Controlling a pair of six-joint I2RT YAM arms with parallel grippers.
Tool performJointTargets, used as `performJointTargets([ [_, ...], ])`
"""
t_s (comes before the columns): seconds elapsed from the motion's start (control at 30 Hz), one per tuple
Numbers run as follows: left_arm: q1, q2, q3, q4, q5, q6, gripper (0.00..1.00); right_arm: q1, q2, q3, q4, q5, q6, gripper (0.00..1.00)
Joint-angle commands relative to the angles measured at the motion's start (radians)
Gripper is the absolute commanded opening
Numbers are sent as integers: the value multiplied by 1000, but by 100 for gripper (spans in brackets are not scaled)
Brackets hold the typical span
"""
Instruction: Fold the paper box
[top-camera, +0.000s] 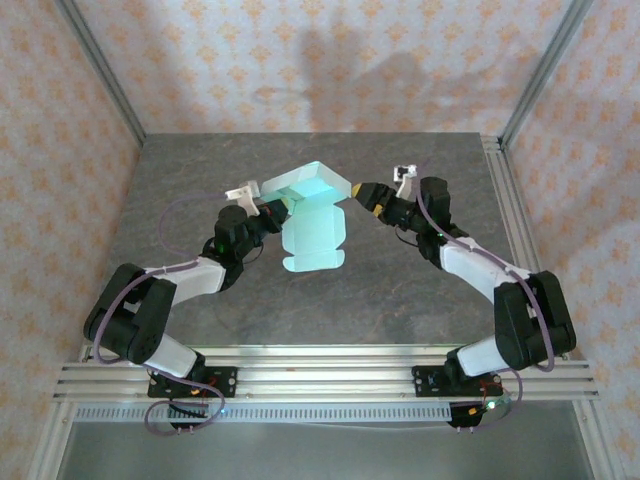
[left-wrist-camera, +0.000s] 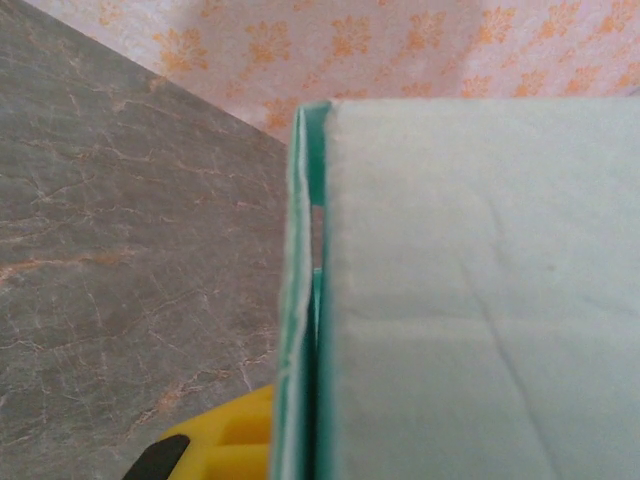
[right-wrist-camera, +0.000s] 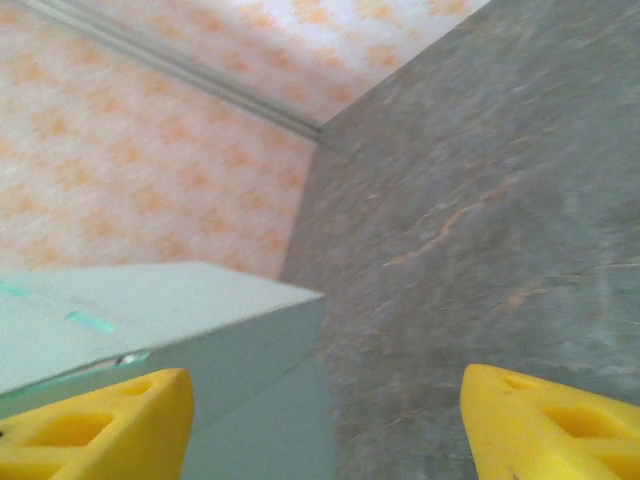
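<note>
The paper box (top-camera: 310, 186) is pale mint-green card, partly folded into a raised box shape, with a flat flap (top-camera: 313, 243) reaching toward the near side. My left gripper (top-camera: 272, 207) is shut on the box's left edge. In the left wrist view the card (left-wrist-camera: 470, 290) stands close up, its doubled edge (left-wrist-camera: 305, 300) pinched beside one yellow finger (left-wrist-camera: 215, 445). My right gripper (top-camera: 358, 192) is open at the box's right corner. In the right wrist view its yellow fingers (right-wrist-camera: 100, 430) stand wide apart, and the box corner (right-wrist-camera: 200, 320) lies next to the left one.
The grey marbled table (top-camera: 200, 170) has free surface around the box. Patterned orange walls (top-camera: 300, 60) close the back and sides. Aluminium rails (top-camera: 320, 365) run along the near edge by the arm bases.
</note>
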Motion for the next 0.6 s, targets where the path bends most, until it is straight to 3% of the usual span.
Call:
performJointTargets([
  [0.0, 6, -13, 33, 25, -5, -36, 0, 38, 23, 40, 145, -87, 39, 71],
  [0.27, 5, -14, 35, 4, -12, -14, 0, 65, 88, 45, 305, -116, 150, 66],
  [0.57, 6, 4, 26, 13, -37, -6, 0, 70, 52, 1, 333, -107, 154, 67],
])
